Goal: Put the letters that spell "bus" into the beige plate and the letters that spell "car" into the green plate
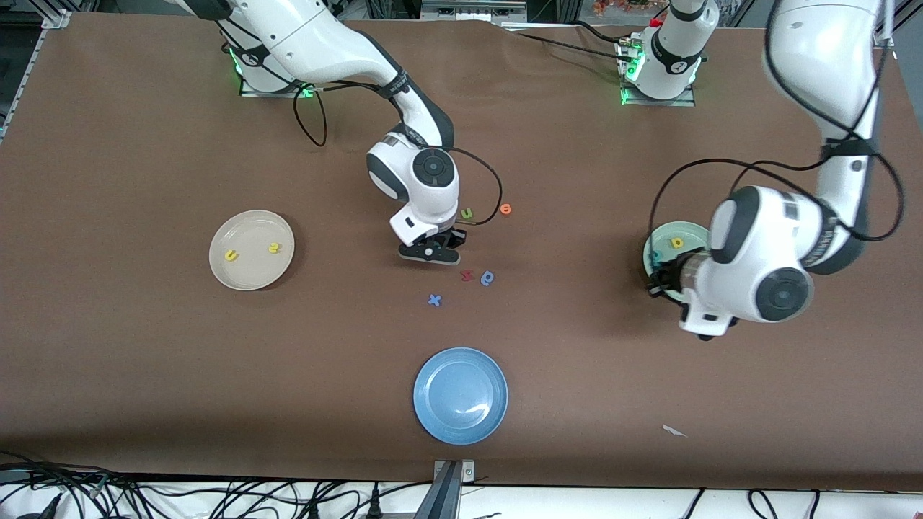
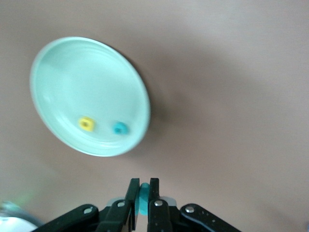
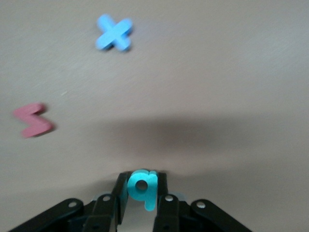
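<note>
The beige plate (image 1: 245, 223) sits toward the right arm's end and holds a yellow "u" (image 1: 231, 255) and a yellow "s" (image 1: 273, 247). My right gripper (image 1: 431, 252) (image 3: 142, 176) is down at the table's middle, shut on the teal "b" (image 3: 142, 188). The green plate (image 1: 685, 227) (image 2: 82, 72) lies toward the left arm's end. In it are a yellow "a" (image 1: 676, 243) (image 2: 87, 123) and a teal "c" (image 2: 120, 128). My left gripper (image 1: 659, 278) (image 2: 143, 182) hangs by that plate's rim, shut on the thin teal "r" (image 2: 144, 199).
Loose on the table near the right gripper are an olive "u" (image 1: 468, 214), an orange letter (image 1: 505, 210), a red letter (image 1: 466, 274) (image 3: 33, 120), a blue rounded letter (image 1: 488, 278) and a blue "x" (image 1: 434, 300) (image 3: 114, 34). A blue plate (image 1: 460, 395) sits nearest the front camera.
</note>
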### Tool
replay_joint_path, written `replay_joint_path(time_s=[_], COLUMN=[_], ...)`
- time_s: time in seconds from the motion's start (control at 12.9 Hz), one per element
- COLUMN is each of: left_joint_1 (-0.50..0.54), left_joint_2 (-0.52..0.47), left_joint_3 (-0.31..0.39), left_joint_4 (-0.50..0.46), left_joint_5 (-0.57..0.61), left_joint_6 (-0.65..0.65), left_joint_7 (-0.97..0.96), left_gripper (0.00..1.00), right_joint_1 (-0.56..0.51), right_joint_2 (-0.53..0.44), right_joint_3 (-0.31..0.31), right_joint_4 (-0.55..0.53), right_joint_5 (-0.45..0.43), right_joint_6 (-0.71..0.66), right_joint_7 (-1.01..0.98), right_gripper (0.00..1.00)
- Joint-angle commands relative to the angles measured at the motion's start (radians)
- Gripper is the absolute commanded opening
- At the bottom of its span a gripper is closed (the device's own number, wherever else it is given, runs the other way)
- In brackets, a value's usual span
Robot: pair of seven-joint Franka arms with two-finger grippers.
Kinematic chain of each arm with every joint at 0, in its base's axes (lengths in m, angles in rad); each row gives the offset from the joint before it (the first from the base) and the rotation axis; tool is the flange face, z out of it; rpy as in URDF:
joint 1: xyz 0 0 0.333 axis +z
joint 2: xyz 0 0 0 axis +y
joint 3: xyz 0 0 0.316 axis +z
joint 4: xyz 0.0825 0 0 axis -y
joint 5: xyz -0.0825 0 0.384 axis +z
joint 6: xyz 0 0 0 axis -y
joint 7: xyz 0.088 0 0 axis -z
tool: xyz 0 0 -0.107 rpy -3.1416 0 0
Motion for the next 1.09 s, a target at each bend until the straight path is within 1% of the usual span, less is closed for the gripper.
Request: replay_joint_path(time_s=[0.0,0.16,0.23,0.39,0.47,0.54,0.78,0.85,0.93,1.01], left_joint_1=[0.085,0.137,0.152,0.179,0.180,0.180,0.186,0.186,0.191,0.191], left_joint_2=[-0.045,-0.042,-0.042,-0.040,-0.040,-0.039,-0.019,-0.019,-0.023,-0.029], left_joint_3=[-0.015,-0.015,-0.015,-0.015,-0.015,-0.014,-0.014,-0.015,-0.015,-0.017], left_joint_4=[-0.095,-0.146,-0.175,-0.261,-0.296,-0.313,-0.313,-0.312,-0.303,-0.295], left_joint_5=[0.056,0.077,0.083,0.085,0.085,0.085,0.094,0.106,0.106,0.106], left_joint_6=[-0.024,-0.009,0.023,0.122,0.170,0.203,0.230,0.235,0.234,0.234], left_joint_7=[0.158,0.227,0.257,0.282,0.285,0.284,0.294,0.298,0.305,0.307], left_gripper=[0.00,0.00,0.00,0.00,0.00,0.00,0.00,0.10,0.43,0.77], right_joint_1=[-0.083,-0.172,-0.240,-0.394,-0.444,-0.481,-0.597,-0.625,-0.647,-0.653], right_joint_2=[-0.123,-0.223,-0.281,-0.384,-0.418,-0.440,-0.458,-0.463,-0.464,-0.464], right_joint_3=[0.011,0.024,0.046,0.088,0.088,0.088,0.083,0.083,0.082,0.070], right_joint_4=[-0.064,-0.171,-0.239,-0.370,-0.412,-0.432,-0.477,-0.506,-0.553,-0.604], right_joint_5=[0.000,0.005,0.010,0.010,0.010,0.011,0.014,0.014,0.013,0.011], right_joint_6=[-0.094,-0.094,-0.091,-0.082,-0.080,-0.082,-0.073,-0.039,0.025,0.106], right_joint_7=[-0.151,-0.277,-0.362,-0.558,-0.655,-0.731,-0.904,-0.941,-0.955,-0.964], right_gripper=[0.23,0.23,0.23,0.23,0.24,0.24,0.24,0.26,0.29,0.41])
